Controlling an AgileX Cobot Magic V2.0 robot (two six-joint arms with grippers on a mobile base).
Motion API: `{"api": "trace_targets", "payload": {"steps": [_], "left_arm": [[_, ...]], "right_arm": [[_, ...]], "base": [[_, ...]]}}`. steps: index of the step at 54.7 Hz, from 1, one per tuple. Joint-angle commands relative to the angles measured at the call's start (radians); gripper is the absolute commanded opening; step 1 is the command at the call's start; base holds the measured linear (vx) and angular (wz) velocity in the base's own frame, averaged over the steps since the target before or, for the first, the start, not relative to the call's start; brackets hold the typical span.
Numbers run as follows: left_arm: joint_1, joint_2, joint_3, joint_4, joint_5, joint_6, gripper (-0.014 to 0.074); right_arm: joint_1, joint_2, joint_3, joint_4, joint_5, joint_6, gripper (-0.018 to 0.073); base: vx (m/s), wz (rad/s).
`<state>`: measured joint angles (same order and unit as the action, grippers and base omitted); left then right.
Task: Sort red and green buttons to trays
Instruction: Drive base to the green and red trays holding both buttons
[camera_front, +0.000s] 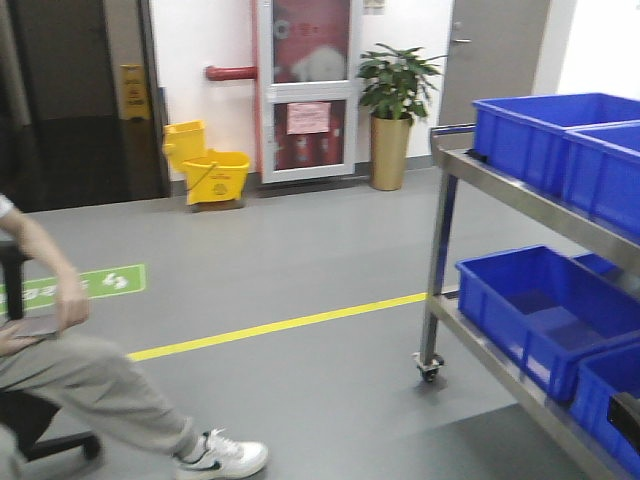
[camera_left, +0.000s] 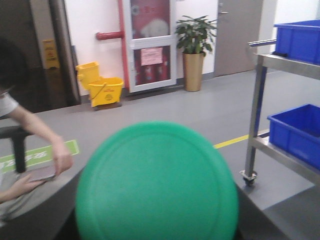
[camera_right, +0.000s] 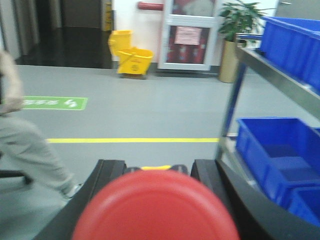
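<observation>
In the left wrist view the green button (camera_left: 156, 182) fills the lower middle, its domed cap turned toward the camera. My left gripper (camera_left: 156, 165) holds it; only dark finger edges (camera_left: 246, 210) show beside the cap. In the right wrist view the red button (camera_right: 156, 207) sits the same way between the black fingers (camera_right: 109, 175) of my right gripper (camera_right: 156, 167), which is shut on it. Both wrists point level across the room. The green and red trays are out of view. No gripper shows in the front view.
A steel cart (camera_front: 440, 250) with blue crates (camera_front: 540, 305) stands at the right. A seated person (camera_front: 70, 370) is at the left. A yellow mop bucket (camera_front: 212, 170) and a potted plant (camera_front: 395, 110) stand by the far wall. A yellow line (camera_front: 280, 323) crosses the grey floor.
</observation>
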<state>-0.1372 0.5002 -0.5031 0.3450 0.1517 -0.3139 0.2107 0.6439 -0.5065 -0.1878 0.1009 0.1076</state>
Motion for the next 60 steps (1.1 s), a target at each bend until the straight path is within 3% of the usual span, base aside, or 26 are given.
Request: {"api": "trace_targets", "payload": {"steps": [1,26,60], "left_arm": [[-0.007,0.011,-0.034,-0.004,-0.087,-0.007,-0.0003],[-0.007,0.011,-0.034,-0.004,-0.087,-0.007,-0.0003],[-0.007,0.011,-0.034,-0.004,-0.087,-0.007,-0.0003]], "right_arm": [[-0.003,0.004,-0.031,-0.003,-0.087,-0.008,-0.0009],[-0.003,0.004,-0.031,-0.003,-0.087,-0.008,-0.0009],[-0.003,0.004,-0.031,-0.003,-0.087,-0.008,-0.0009]], "base": [[0.43,-0.41],[0.39,-0.52],[0.29,-0.75]]}}
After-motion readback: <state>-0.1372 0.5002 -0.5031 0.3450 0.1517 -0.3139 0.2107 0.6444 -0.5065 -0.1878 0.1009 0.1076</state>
